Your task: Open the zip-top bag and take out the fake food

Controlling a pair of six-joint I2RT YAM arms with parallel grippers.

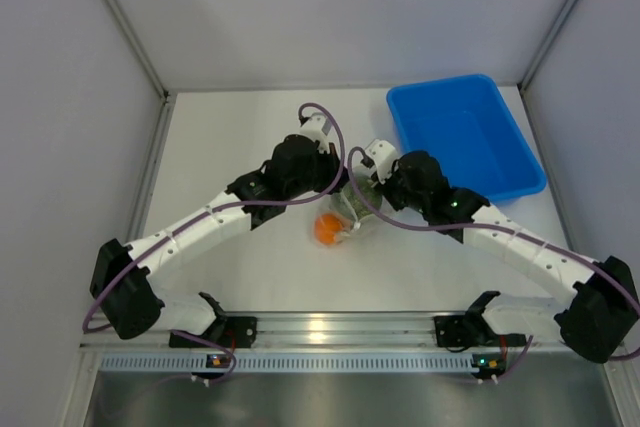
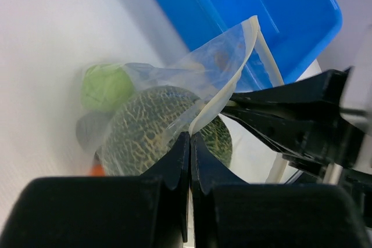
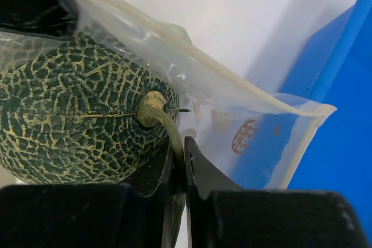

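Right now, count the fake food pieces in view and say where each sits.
3. The melon sits inside the zip-top bag by its mouth; the green apple lies just past it; the orange is at the bag's near end. A grey shape beside the apple may be a fourth.

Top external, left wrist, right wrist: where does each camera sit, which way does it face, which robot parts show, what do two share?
Top external: above, behind the robot, looking down at the table; left arm and right arm meet at the zip-top bag.
Left wrist: on its arm, facing melon and blue bin; left pincer shut on the bag.
Right wrist: on its arm, facing the melon; right pincer shut on the melon's stem.
Both wrist views share melon, bag, bin.
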